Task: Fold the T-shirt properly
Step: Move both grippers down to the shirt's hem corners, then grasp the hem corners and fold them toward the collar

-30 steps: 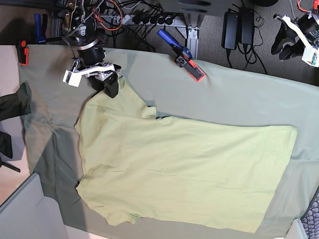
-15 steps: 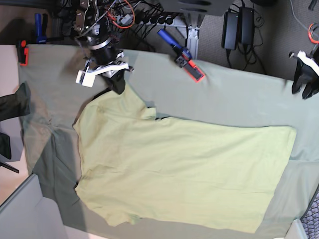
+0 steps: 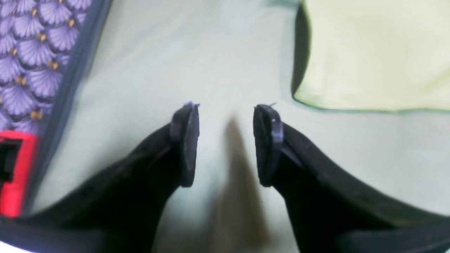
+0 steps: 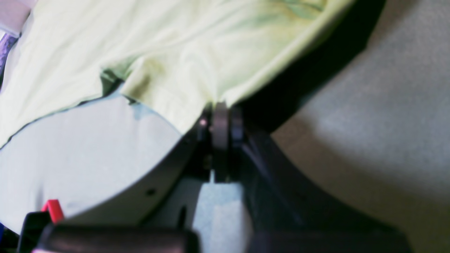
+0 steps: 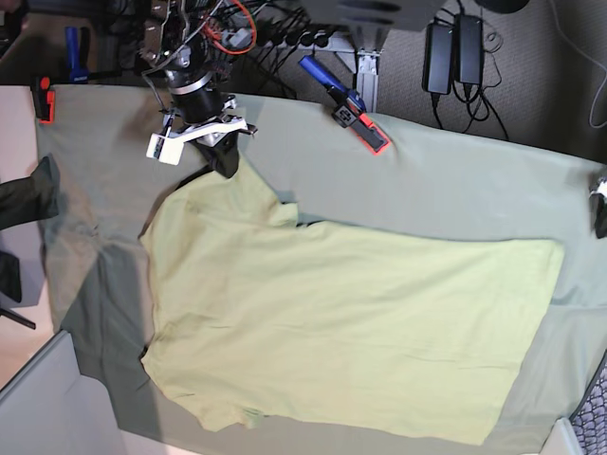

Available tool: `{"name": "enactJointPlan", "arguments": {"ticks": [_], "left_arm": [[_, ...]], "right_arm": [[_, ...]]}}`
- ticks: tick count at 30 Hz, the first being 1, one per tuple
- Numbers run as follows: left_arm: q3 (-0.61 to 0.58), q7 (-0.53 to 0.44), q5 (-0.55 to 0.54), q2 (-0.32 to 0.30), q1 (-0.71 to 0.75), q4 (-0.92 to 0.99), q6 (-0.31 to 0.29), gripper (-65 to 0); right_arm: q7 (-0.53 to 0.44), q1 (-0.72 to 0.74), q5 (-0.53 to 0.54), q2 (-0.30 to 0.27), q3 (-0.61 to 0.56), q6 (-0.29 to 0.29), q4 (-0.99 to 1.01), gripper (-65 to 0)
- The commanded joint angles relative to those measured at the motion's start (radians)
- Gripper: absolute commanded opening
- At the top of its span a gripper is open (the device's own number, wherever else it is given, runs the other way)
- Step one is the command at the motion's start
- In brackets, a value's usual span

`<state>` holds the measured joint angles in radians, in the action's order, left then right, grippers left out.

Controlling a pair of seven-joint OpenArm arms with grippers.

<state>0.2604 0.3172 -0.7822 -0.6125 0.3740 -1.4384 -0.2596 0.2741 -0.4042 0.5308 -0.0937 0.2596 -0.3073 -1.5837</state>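
The pale yellow-green T-shirt (image 5: 351,322) lies spread flat on the grey-green table cloth (image 5: 455,190), its hem toward the right. My right gripper (image 5: 226,165) is at the shirt's back-left sleeve. In the right wrist view the right gripper (image 4: 220,109) is shut on the edge of the T-shirt (image 4: 168,52), which rises slightly off the cloth there. My left gripper (image 3: 226,140) hangs open over bare table cloth (image 3: 197,56), with a corner of the T-shirt (image 3: 372,52) just ahead and to its right. In the base view the left gripper (image 5: 601,214) barely shows at the right edge.
A blue-and-red clamp (image 5: 353,112) and a red clamp (image 5: 43,100) pin the cloth along the back edge. Cables and power bricks (image 5: 453,52) lie behind the table. A dark object (image 5: 28,194) sits at the left. Another red clamp (image 3: 12,175) and purple patterned carpet (image 3: 31,52) border the left gripper.
My right gripper has shut on the sleeve edge and shifted slightly right. The left arm has come down from the far back right to the table's right edge near the hem.
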Motion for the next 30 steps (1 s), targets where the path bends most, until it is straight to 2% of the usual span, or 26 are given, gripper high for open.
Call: {"name": "enactJointPlan", "arguments": {"ticks": [1,5,10,13,17,20,21,24,25,28,30], "left_arm": [[0.0,-0.021,-0.014,-0.019,-0.029,0.009,-0.023,-35.8],[-0.045,-0.018,-0.045,-0.008,-0.088,0.05,-0.067,-35.8],[-0.132,0.003,-0.046,0.021,-0.148,0.05,-0.068,-35.8],[-0.172,0.001,0.002,0.053,-0.172,0.051,-0.069,-35.8],[-0.179,0.001,0.035,0.099,-0.197,0.078,-0.069,-35.8],[-0.179,-0.007,0.035,0.112,-0.206,0.107,-0.066,-36.7],[-0.179,-0.017,0.037,0.114,-0.208,0.115,-0.066,-39.9],[-0.179,-0.033,0.083,0.116,-0.208,0.121,-0.067,-61.8],[-0.179,-0.033,0.103,0.116,-0.208,0.121,-0.067,-65.0],[-0.179,-0.032,0.133,0.11,-0.208,0.121,-0.087,-65.0],[-0.179,-0.027,0.133,0.1,-0.207,0.121,-0.159,-65.0]], "right_arm": [[0.014,-0.003,-0.012,-0.003,0.0,0.008,-0.008,-65.0],[0.014,-0.003,-0.02,-0.003,0.0,0.007,-0.008,-65.0],[0.014,-0.004,-0.02,-0.003,0.0,0.008,-0.008,-65.0],[0.014,-0.006,-0.021,-0.003,0.0,0.007,-0.008,-65.0],[0.014,-0.006,-0.035,-0.003,0.0,0.008,-0.008,-65.0],[0.014,-0.007,-0.035,-0.003,0.0,0.007,-0.008,-65.0],[0.014,-0.006,-0.039,-0.003,0.0,0.008,-0.008,-65.0],[0.014,-0.006,-0.064,-0.003,0.0,0.007,-0.008,-65.0],[0.014,-0.006,-0.075,-0.003,0.0,0.007,-0.008,-65.0],[0.017,-0.006,-0.083,-0.003,0.0,0.007,-0.008,-65.0],[0.05,-0.006,-0.082,-0.003,0.004,0.007,-0.008,-65.0]]}}
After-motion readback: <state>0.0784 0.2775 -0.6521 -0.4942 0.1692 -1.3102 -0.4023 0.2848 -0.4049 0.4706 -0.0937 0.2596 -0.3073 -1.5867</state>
